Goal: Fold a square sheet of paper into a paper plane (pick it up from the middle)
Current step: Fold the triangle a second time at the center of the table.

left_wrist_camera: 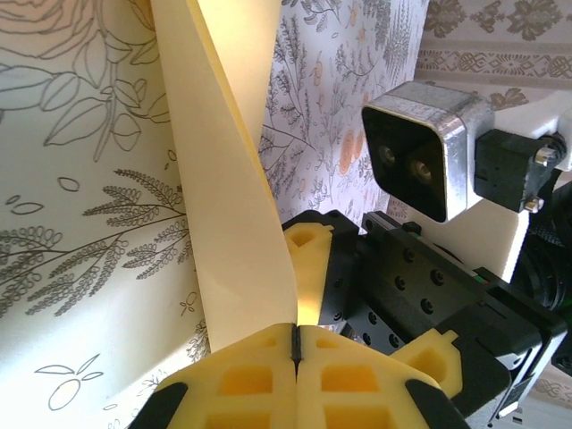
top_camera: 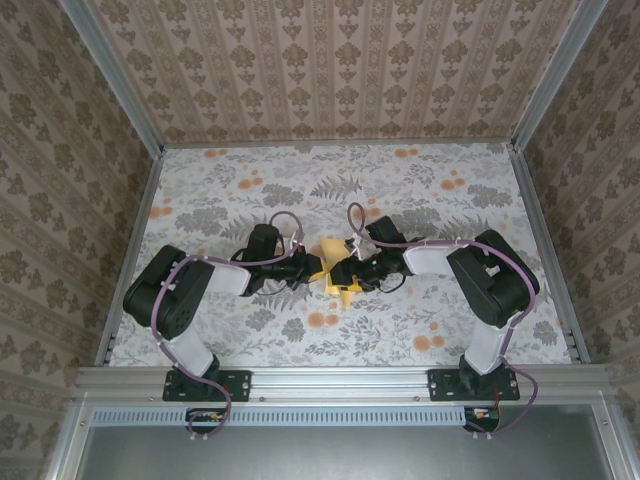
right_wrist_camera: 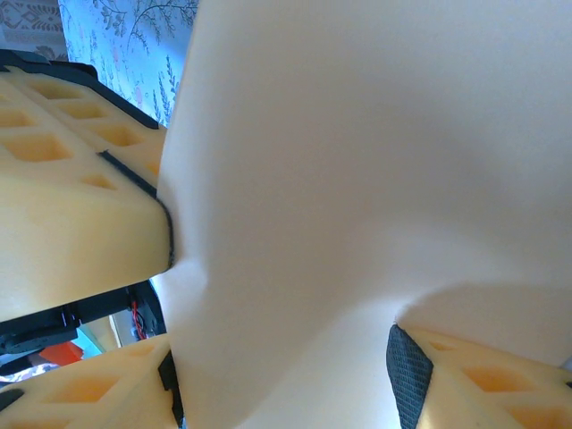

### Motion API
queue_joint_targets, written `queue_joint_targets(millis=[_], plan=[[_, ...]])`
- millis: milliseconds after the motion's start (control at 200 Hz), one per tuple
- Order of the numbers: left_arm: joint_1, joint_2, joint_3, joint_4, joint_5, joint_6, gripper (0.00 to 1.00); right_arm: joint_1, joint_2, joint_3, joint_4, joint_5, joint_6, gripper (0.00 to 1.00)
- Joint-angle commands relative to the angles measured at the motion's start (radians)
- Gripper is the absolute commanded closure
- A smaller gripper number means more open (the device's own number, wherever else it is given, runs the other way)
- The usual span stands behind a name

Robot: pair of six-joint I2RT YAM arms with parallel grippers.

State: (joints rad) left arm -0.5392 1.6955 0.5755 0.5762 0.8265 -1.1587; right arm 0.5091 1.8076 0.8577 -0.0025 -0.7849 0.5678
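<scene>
The yellow-orange sheet of paper [top_camera: 334, 266], folded into a narrow pointed shape, hangs above the table's middle between both grippers. My left gripper [top_camera: 316, 268] is shut on its lower edge; in the left wrist view the foam jaws [left_wrist_camera: 296, 344] meet with the paper [left_wrist_camera: 228, 179] rising out of them. My right gripper [top_camera: 352, 272] faces it from the right. In the right wrist view its jaws [right_wrist_camera: 281, 393] stand apart with the paper [right_wrist_camera: 357, 179] spread across the gap, close to both pads. The left gripper's fingers [right_wrist_camera: 71, 206] press the paper's edge there.
The floral tablecloth [top_camera: 250, 195] covers the table inside patterned walls. A metal rail [top_camera: 340, 380] runs along the near edge at the arm bases. The right arm's wrist camera [left_wrist_camera: 420, 152] sits very close to my left fingers.
</scene>
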Motion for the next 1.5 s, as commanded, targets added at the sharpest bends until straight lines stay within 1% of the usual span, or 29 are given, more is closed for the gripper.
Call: queue_joint_targets(millis=[0, 280, 435, 560, 705, 875, 1035, 1150, 1275, 1495], plan=[[0.01, 0.015, -0.01, -0.015, 0.01, 0.028, 1.0, -0.015, 0.041, -0.013, -0.078, 0.07, -0.022, 0.37], [0.017, 0.018, -0.014, -0.021, 0.013, 0.034, 1.0, -0.017, 0.056, -0.008, -0.082, 0.065, -0.021, 0.44], [0.025, 0.01, -0.022, -0.045, 0.005, 0.044, 1.0, -0.017, 0.063, -0.004, -0.088, 0.068, -0.022, 0.45], [0.034, -0.016, -0.026, -0.105, -0.014, 0.071, 0.92, -0.017, 0.064, -0.004, -0.088, 0.068, -0.02, 0.45], [0.042, -0.054, -0.026, -0.163, -0.028, 0.098, 0.78, -0.017, 0.067, -0.003, -0.088, 0.07, -0.02, 0.44], [0.048, -0.102, -0.029, -0.227, -0.044, 0.123, 0.68, -0.018, 0.072, 0.002, -0.098, 0.079, -0.023, 0.46], [0.053, -0.181, -0.011, -0.367, -0.092, 0.182, 0.64, -0.017, 0.074, 0.006, -0.105, 0.083, -0.024, 0.45], [0.053, -0.236, -0.01, -0.403, -0.112, 0.194, 0.59, -0.017, 0.075, 0.006, -0.105, 0.084, -0.026, 0.45], [0.04, -0.237, -0.006, -0.399, -0.121, 0.162, 0.52, -0.016, 0.076, 0.006, -0.105, 0.082, -0.028, 0.45], [-0.019, -0.105, 0.043, -0.27, -0.103, 0.082, 0.49, -0.017, 0.078, 0.004, -0.101, 0.074, -0.034, 0.44]])
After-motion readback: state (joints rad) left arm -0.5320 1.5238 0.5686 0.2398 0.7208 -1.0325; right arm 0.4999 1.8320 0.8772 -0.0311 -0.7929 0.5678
